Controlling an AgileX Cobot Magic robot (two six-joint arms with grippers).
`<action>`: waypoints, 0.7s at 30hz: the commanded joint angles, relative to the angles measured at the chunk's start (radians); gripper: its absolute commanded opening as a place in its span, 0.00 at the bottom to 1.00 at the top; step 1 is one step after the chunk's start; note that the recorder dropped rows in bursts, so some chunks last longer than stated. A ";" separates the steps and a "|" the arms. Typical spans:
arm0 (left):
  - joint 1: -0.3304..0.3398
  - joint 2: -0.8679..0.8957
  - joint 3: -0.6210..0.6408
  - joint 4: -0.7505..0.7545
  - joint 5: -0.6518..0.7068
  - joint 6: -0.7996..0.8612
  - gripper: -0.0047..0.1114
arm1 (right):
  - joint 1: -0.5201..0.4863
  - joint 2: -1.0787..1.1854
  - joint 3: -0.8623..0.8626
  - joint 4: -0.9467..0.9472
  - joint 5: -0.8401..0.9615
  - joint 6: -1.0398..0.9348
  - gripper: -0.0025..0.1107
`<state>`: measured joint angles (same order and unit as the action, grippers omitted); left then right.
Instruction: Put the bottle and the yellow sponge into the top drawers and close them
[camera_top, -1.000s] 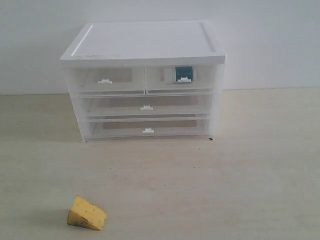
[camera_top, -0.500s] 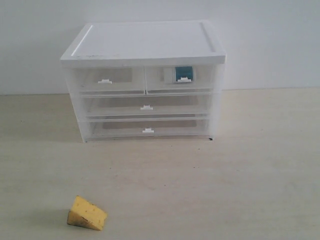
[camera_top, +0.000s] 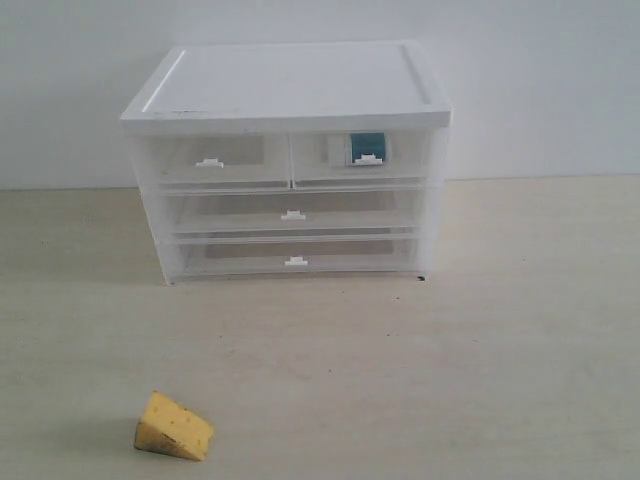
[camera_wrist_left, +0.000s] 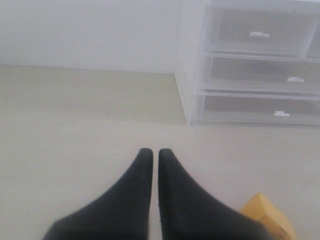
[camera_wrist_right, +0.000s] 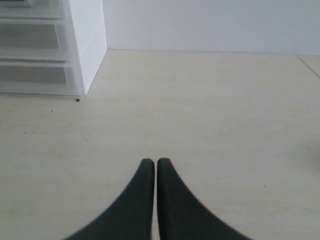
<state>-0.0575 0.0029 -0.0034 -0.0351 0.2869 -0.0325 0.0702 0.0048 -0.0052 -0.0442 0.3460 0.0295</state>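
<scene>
The yellow sponge (camera_top: 175, 427) lies on the table at the front left, a wedge with a darker side; its corner (camera_wrist_left: 267, 220) also shows beside my left gripper (camera_wrist_left: 151, 151), which is shut and holds nothing. The bottle (camera_top: 366, 148) shows as a teal label through the front of the right top drawer (camera_top: 360, 156). The left top drawer (camera_top: 215, 160) looks empty. Both top drawers sit flush with the cabinet front. My right gripper (camera_wrist_right: 152, 161) is shut over bare table, well away from the cabinet. Neither gripper appears in the exterior view.
The white drawer cabinet (camera_top: 290, 90) stands at the back against a white wall, with two full-width drawers (camera_top: 293, 212) below the top pair, both pushed in. The pale tabletop (camera_top: 450, 350) stretches in front. The cabinet's corner (camera_wrist_right: 87, 50) shows in the right wrist view.
</scene>
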 joint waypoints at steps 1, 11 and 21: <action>0.005 -0.003 0.003 0.001 -0.002 0.006 0.08 | -0.066 -0.005 0.005 0.005 -0.002 -0.006 0.02; 0.005 -0.003 0.003 0.001 -0.002 0.006 0.08 | -0.111 -0.005 0.005 0.005 -0.002 -0.006 0.02; 0.005 -0.003 0.003 0.001 -0.002 0.006 0.08 | -0.110 -0.005 0.005 0.005 -0.002 -0.019 0.02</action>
<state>-0.0575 0.0029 -0.0034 -0.0351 0.2869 -0.0325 -0.0379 0.0048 -0.0052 -0.0402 0.3498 0.0259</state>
